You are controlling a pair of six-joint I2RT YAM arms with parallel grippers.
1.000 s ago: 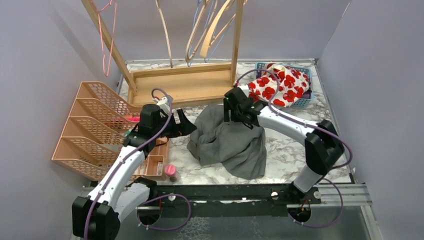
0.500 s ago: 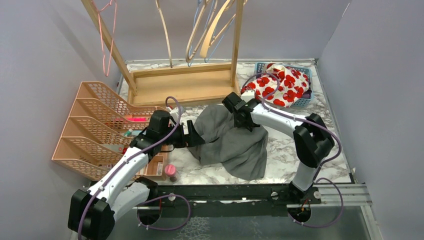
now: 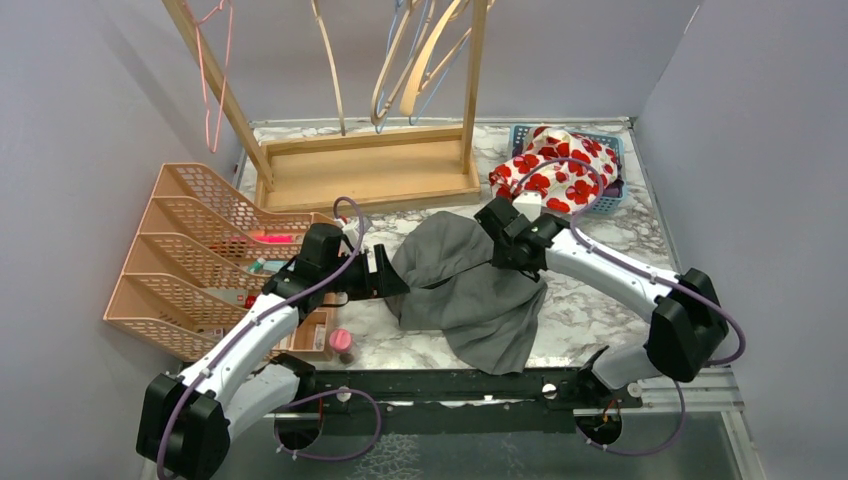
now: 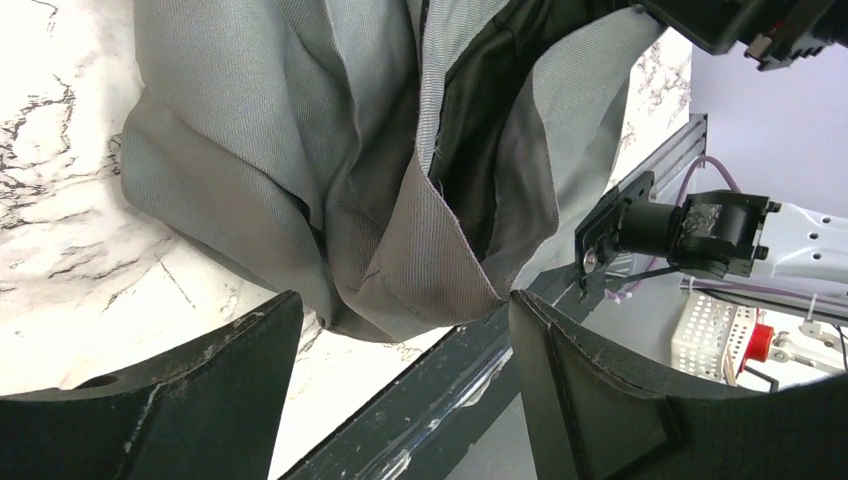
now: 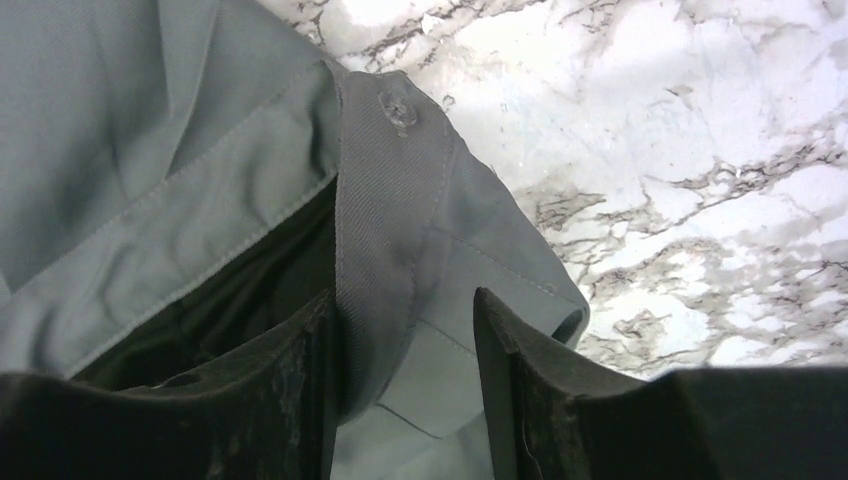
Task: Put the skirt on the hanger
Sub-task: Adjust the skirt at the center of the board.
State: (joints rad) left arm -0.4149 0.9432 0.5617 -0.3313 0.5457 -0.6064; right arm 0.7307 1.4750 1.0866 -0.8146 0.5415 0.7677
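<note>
White marble-patterned worktop [image 3: 600,300] under everything. At its far edge, tall wooden garment rack [image 3: 370,175] on a flat tray base, hung with wooden and thin wire hangers [image 3: 420,70]. Along the left side, peach perforated plastic file organizer [image 3: 190,250], tiered and tilted.

In the middle of the worktop, just near of the rack, crumpled grey fabric skirt [image 3: 470,300]. Lying in loose folds, on no hanger, reaching almost to the near edge. At the far right, blue plastic basket [image 3: 612,150] filled with white cloth printed with red flowers [image 3: 555,170].

Left gripper [image 3: 395,278] low at the skirt's left edge. Jaws spread wide, straddling a fold of the skirt's edge; cloth brushing an inner face but not pinched. Right gripper [image 3: 497,255] down on the skirt's far right part. Jaws parted around the waistband strip, band against one finger, a gap at the other, nothing clamped.

Beside the organizer's near end, small bottle with a pink cap [image 3: 343,345], upright. On the waistband, just beyond the right gripper's fingers, small clear button [image 5: 400,108].
</note>
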